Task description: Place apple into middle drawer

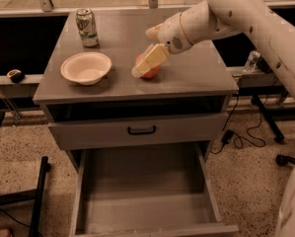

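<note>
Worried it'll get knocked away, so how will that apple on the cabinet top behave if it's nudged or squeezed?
Being round on a flat metal top, the apple would probably roll if the gripper, close over its front, nudges it. It looks firm, so likely keeps shape when squeezed, though its curved skin might slip.

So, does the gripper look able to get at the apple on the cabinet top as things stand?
Probably yes. The gripper hangs right over the apple, partly covering it. Nothing stands between them, and the white bowl sits apart to the apple's left.
</note>
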Robot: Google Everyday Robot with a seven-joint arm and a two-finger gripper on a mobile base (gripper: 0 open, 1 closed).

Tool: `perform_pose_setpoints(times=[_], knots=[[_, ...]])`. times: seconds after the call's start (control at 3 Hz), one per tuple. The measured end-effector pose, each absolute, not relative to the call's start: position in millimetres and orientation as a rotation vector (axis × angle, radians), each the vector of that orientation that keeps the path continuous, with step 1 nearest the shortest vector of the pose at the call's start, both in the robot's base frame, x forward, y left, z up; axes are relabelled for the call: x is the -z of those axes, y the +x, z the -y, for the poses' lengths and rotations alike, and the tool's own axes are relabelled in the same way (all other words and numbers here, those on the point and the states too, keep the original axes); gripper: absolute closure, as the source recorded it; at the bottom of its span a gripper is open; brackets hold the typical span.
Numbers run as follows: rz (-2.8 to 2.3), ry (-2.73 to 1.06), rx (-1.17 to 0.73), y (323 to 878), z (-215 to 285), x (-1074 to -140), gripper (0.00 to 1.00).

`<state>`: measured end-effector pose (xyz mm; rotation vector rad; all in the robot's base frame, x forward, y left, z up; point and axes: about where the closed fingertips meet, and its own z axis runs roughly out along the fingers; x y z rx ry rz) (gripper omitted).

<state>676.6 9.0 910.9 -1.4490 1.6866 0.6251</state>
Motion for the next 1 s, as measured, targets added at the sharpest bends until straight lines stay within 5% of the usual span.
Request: perform_pose_setpoints(times=[0.67, 1.0], knots=[[-1.768, -1.305, -0.655, 695, -10, -873, 0.00], [-1.725, -1.235, -0.669, 697, -9, -863, 0.24]])
